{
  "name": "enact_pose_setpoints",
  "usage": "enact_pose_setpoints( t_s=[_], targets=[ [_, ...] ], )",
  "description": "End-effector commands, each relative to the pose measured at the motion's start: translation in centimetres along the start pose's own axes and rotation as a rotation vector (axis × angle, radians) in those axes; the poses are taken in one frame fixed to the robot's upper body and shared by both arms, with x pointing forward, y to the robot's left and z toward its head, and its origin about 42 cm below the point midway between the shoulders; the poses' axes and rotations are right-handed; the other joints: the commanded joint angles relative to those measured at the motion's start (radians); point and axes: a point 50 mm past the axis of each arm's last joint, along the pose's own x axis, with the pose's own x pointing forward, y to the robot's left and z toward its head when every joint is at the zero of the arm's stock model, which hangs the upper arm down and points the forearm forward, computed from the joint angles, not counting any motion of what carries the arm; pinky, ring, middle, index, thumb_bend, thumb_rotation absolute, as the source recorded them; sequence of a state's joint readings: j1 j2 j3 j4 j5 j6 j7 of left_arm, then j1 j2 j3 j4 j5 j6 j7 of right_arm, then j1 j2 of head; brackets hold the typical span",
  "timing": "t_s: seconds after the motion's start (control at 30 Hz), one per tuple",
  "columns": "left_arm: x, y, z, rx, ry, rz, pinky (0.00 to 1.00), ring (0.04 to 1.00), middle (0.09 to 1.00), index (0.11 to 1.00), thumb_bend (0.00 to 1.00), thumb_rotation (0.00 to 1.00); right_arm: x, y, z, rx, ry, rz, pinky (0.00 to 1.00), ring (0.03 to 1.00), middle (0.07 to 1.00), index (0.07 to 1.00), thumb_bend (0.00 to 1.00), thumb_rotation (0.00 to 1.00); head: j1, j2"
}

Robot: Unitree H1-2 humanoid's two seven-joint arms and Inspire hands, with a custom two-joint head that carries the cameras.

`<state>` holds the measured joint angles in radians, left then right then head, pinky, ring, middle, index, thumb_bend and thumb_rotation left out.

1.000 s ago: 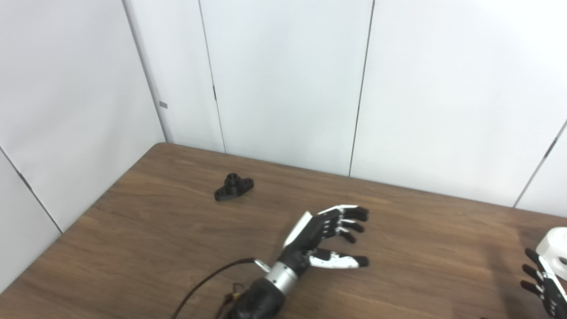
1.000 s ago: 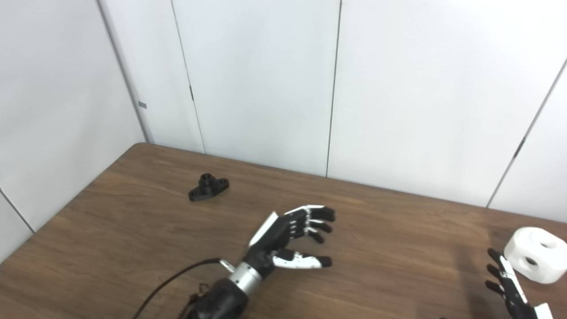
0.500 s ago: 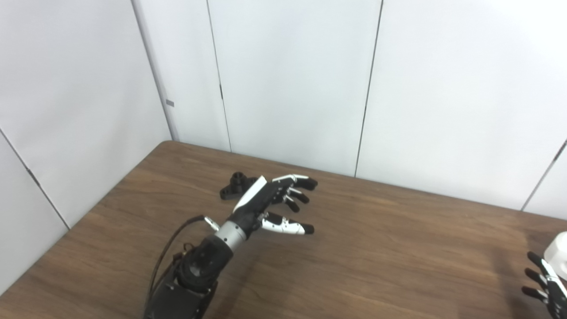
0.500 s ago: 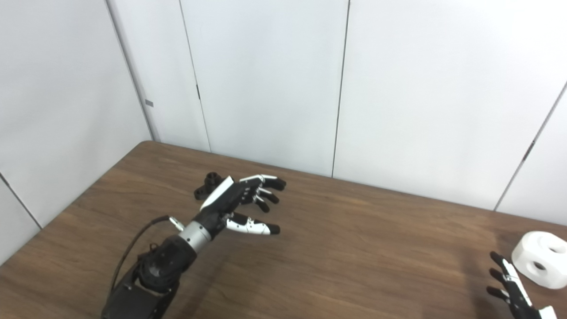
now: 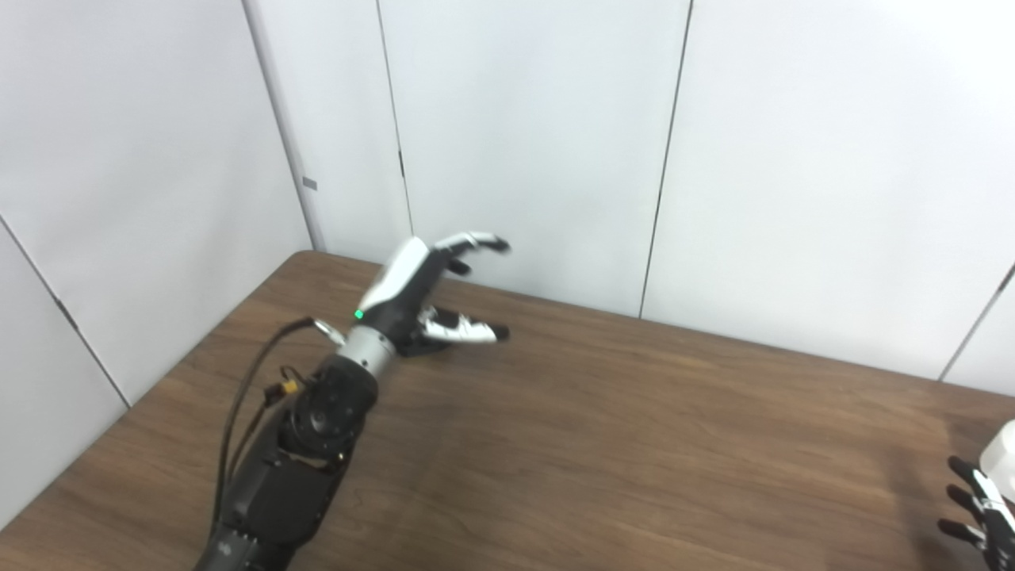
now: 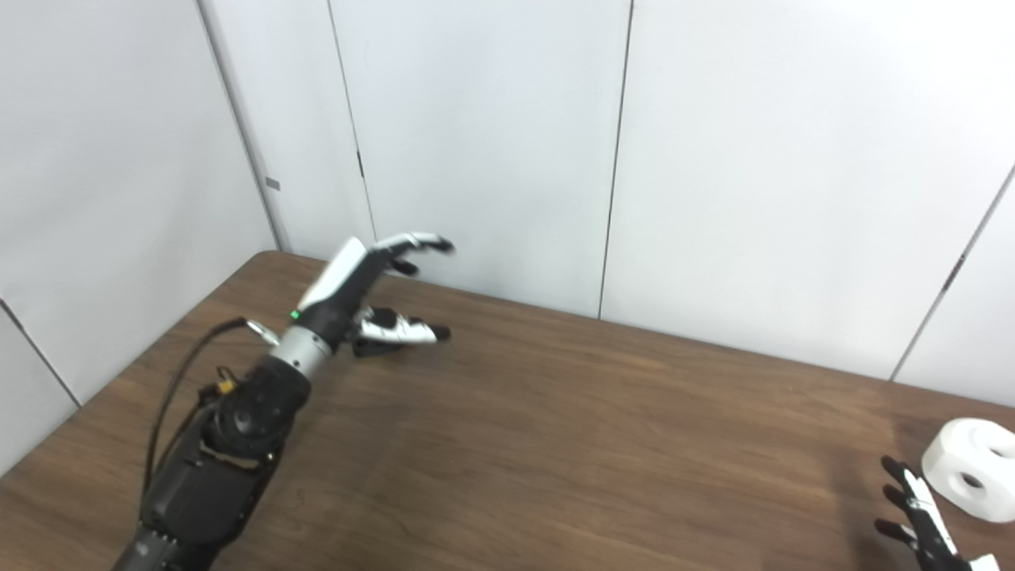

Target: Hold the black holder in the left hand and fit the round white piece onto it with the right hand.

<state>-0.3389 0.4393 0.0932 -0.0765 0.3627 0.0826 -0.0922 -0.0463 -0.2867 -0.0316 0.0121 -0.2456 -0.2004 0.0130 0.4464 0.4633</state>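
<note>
Right eye view shows my left hand [image 6: 361, 297] spread open over the mostly hidden holder, my right hand [image 6: 924, 519] open beside the white piece [image 6: 971, 468]; nothing grasped yet.

Left robot hand [image 6: 373, 293] stretched far forward, fingers spread, right robot hand [image 6: 924, 519] low at edge, fingers apart

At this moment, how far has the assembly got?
Nothing is assembled yet. The left hand is open above the far left of the table, hiding the black holder. The round white piece lies untouched at the right edge beside the open right hand. Both grasps and the fitting remain.
</note>
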Motion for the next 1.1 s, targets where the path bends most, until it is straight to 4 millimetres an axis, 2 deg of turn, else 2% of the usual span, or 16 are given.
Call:
enact_pose_setpoints(
  t_s=[0.0,0.17,0.27,0.4,0.47,0.53,0.57,0.63,0.67,0.73,0.8,1.07],
  targets=[
    [1.1,1.9,1.1,0.044,-0.030,0.070,0.79,0.959,0.965,0.861,0.79,0.03,0.9,-1.0,1.2,-0.008,-0.066,-0.016,0.79,0.920,0.985,0.933,0.75,0.25,-0.001,0.001],
    [1.2,2.8,-0.1,0.112,0.029,0.092,0.80,0.958,0.964,0.863,0.79,0.04,0.9,-1.2,1.3,-0.001,-0.065,-0.017,0.80,0.923,0.988,0.932,0.75,0.26,0.002,0.006],
    [1.4,3.5,-1.1,0.141,0.049,0.102,0.77,0.947,0.963,0.843,0.80,0.07,0.8,-1.3,1.3,0.003,-0.066,-0.016,0.81,0.917,0.989,0.930,0.75,0.26,0.000,0.012],
    [1.4,3.8,-2.1,0.151,0.067,0.114,0.70,0.862,0.892,0.710,0.80,0.06,0.8,-1.4,1.3,-0.002,-0.064,-0.016,0.81,0.923,0.990,0.928,0.74,0.26,0.000,0.015],
    [1.4,3.9,-2.6,0.174,0.078,0.123,0.71,0.872,0.892,0.679,0.81,0.07,0.7,-1.5,1.3,0.003,-0.064,-0.017,0.82,0.923,0.991,0.927,0.74,0.25,0.002,0.016],
    [1.4,4.0,-2.9,0.198,0.096,0.132,0.76,0.932,0.929,0.690,0.83,0.11,0.6,-1.5,1.3,0.005,-0.065,-0.018,0.82,0.926,0.993,0.929,0.74,0.25,0.003,0.017],
    [1.5,4.1,-3.1,0.228,0.122,0.128,0.82,0.966,0.964,0.712,0.85,0.11,0.6,-1.6,1.3,0.003,-0.065,-0.018,0.83,0.929,0.994,0.930,0.74,0.24,0.003,0.017],
    [1.6,4.2,-3.6,0.273,0.163,0.120,0.95,0.993,0.993,0.764,0.91,0.22,0.6,-1.6,1.4,-0.001,-0.069,-0.018,0.83,0.930,0.996,0.933,0.74,0.24,0.003,0.019],
    [1.7,4.4,-3.8,0.292,0.182,0.114,0.97,0.997,0.997,0.772,0.92,0.23,0.6,-1.6,1.4,-0.001,-0.068,-0.017,0.82,0.930,0.996,0.934,0.73,0.24,0.003,0.019],
    [1.8,4.5,-4.2,0.327,0.211,0.104,0.99,1.000,1.000,0.803,0.98,0.29,0.5,-1.7,1.4,-0.004,-0.067,-0.017,0.83,0.929,0.998,0.936,0.73,0.25,0.001,0.022],
    [2.0,4.6,-4.7,0.358,0.245,0.096,1.00,1.000,1.000,0.819,1.00,0.31,0.5,-1.6,1.4,-0.003,-0.068,-0.017,0.83,0.928,0.999,0.937,0.73,0.26,-0.004,0.021],
    [1.7,4.1,-6.4,0.427,0.348,0.055,1.00,1.000,1.000,0.869,1.00,0.35,0.3,-1.7,1.5,0.004,-0.059,-0.014,0.85,0.941,1.000,0.936,0.76,0.25,-0.009,0.029]
  ],
)
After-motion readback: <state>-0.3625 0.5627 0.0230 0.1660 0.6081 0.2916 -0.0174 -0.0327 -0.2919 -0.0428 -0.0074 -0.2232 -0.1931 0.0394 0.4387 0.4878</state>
